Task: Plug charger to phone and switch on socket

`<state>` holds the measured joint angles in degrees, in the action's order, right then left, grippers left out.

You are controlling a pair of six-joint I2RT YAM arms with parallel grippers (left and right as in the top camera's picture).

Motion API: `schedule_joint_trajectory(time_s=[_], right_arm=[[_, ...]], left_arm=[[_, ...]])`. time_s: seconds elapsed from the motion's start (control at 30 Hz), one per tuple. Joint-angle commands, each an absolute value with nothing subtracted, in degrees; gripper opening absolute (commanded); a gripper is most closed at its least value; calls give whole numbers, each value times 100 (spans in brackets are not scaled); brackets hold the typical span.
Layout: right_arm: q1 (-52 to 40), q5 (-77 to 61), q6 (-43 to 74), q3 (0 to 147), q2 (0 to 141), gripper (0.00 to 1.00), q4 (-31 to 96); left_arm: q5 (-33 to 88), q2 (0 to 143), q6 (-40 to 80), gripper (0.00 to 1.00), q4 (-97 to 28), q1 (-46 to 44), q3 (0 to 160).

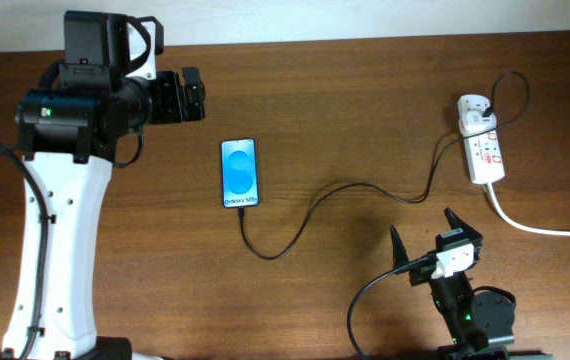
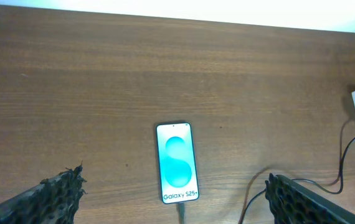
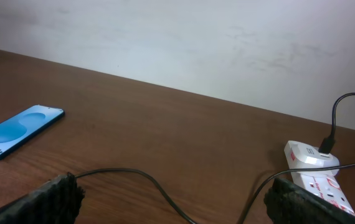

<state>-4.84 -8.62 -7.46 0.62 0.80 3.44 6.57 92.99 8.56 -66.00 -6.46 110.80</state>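
Note:
The phone (image 1: 240, 173) lies flat at the table's middle, screen lit light blue with "Galaxy S25+" text; it also shows in the left wrist view (image 2: 177, 162) and right wrist view (image 3: 18, 131). The charger's thin black cable (image 1: 315, 205) runs from the phone's bottom edge, where its connector tip (image 2: 180, 208) sits, across the table to the white socket (image 1: 483, 145) at the right, where its plug (image 1: 489, 112) is in. The socket also shows in the right wrist view (image 3: 317, 173). My left gripper (image 1: 187, 95) is open, up left of the phone. My right gripper (image 1: 430, 243) is open, near the front.
The socket's thick white cord (image 1: 545, 225) runs off the right edge. A thicker black robot cable (image 1: 370, 300) loops beside the right arm's base. The wall runs along the table's far edge.

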Motion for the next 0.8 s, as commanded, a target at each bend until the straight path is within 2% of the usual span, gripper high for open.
schedule_joint_trajectory(time_s=[0.0,0.53,0.67,0.77], right_arm=[[-523,-832,-703,32,19,98,384],[-523,-832,-703,32,19,98,384],[-523,-832,-703,32,19,98,384],[-523,-832,-703,32,19,98,384]], left_arm=[[615,9223,823,99,-6587,-624,11126],[615,9225,823,99,-6587,-624,11126],[185,8879,797,100,-6556,-624,10849],[191,8088,777,99,-5443,-624,9592]])
